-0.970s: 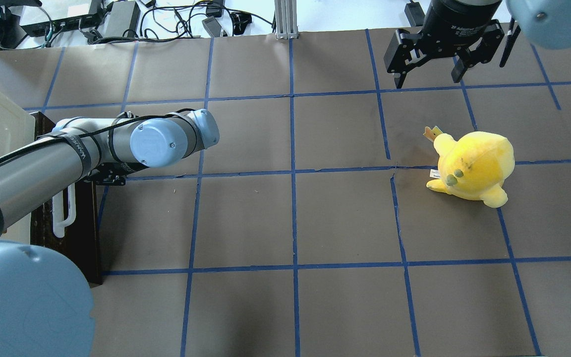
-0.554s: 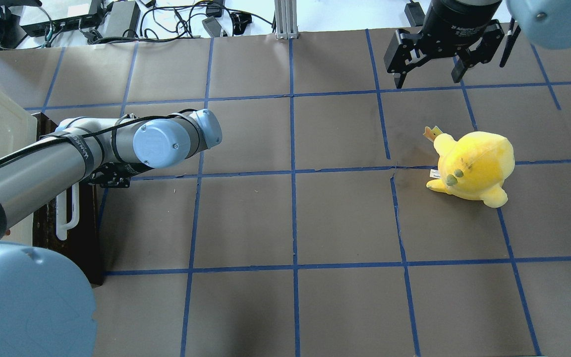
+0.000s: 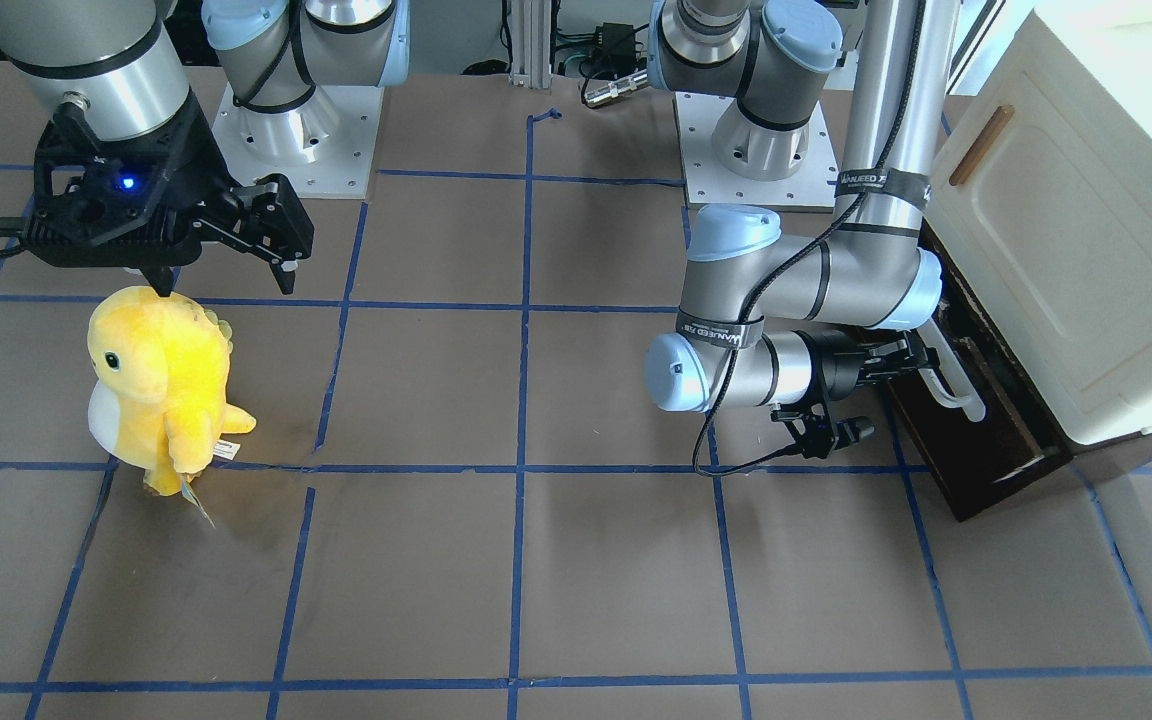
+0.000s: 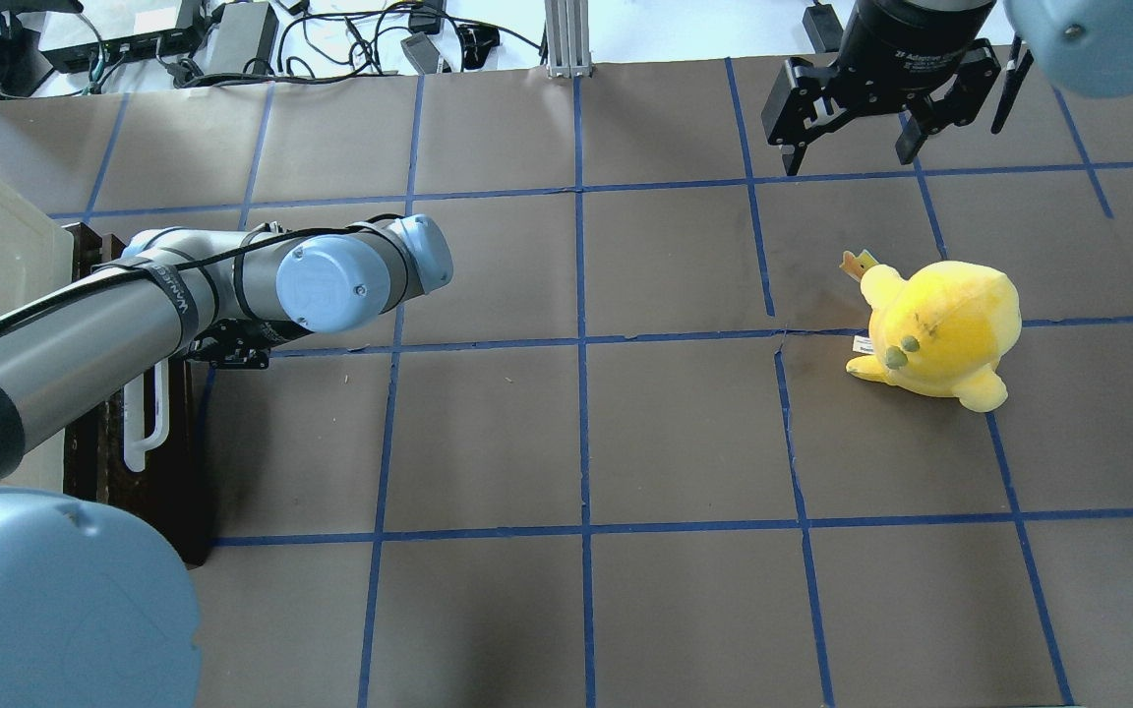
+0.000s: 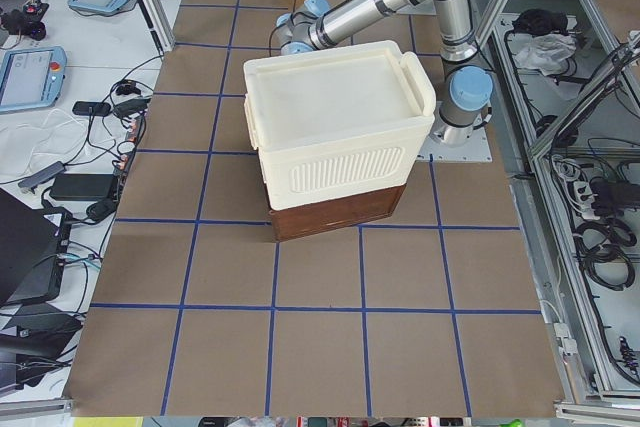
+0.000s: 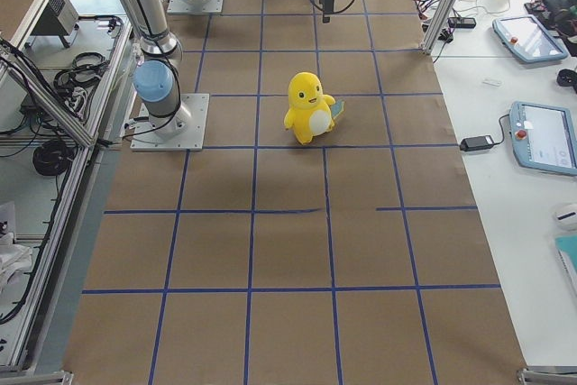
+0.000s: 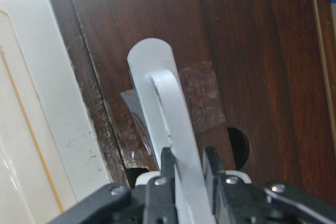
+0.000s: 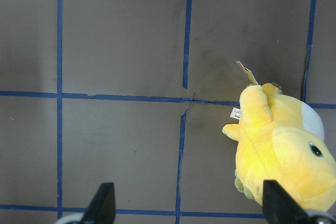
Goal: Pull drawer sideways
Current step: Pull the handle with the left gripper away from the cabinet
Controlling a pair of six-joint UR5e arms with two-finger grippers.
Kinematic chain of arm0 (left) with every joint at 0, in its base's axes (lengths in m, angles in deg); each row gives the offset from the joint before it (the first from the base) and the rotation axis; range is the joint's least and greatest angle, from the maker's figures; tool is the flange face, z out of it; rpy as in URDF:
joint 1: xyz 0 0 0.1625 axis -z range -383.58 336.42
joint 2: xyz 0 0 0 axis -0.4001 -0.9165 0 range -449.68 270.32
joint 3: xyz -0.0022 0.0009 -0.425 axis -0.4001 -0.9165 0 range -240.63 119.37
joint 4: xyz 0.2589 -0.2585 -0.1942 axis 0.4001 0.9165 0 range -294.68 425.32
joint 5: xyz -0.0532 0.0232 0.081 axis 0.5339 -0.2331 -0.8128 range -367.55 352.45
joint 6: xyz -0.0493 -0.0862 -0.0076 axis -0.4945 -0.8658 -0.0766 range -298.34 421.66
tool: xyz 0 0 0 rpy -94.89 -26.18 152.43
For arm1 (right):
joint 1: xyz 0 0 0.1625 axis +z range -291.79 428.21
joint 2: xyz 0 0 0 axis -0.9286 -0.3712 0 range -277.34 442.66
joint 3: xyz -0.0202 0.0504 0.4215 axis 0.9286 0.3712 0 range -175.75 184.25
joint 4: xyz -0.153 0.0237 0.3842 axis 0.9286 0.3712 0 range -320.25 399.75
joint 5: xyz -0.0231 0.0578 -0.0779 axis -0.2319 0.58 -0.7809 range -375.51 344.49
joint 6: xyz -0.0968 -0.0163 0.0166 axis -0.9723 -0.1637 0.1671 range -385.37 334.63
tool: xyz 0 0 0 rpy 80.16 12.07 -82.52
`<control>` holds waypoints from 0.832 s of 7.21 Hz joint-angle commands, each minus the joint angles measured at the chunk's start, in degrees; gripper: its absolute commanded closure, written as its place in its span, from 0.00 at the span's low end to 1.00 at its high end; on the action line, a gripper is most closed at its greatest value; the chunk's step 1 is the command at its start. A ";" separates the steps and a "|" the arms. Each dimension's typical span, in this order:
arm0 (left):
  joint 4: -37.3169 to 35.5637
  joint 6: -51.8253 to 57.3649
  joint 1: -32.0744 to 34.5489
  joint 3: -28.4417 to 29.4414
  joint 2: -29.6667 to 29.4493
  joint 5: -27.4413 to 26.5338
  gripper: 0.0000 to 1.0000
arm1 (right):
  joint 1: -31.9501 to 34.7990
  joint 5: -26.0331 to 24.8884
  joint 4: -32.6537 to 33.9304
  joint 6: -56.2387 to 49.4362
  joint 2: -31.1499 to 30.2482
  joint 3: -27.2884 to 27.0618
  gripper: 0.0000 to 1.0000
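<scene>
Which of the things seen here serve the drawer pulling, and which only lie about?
In the job: drawer; its white handle; left pincer, shut on that handle.
Lying about: yellow plush toy; cream plastic box; right pincer, open, holding nothing.

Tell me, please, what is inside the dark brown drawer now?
Its inside cannot be seen. Only the dark wooden front of the drawer shows, with the left gripper shut on the white bar handle. The cream plastic box above covers the rest.

The black body of the right gripper (image 4: 849, 162) shows "Adaptive"; a black strap (image 3: 881, 185) on the left arm (image 3: 816, 285) reads "WANUEED".
</scene>
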 commanded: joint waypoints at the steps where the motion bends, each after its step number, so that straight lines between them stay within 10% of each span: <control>1: -0.24 0.05 1.11 0.89 -0.09 0.27 0.80 | 0.00 0.00 0.00 0.02 0.00 0.00 0.00; 6: -1.64 1.45 3.31 2.21 -0.53 3.08 0.80 | 0.00 0.00 0.00 0.02 0.00 0.00 0.00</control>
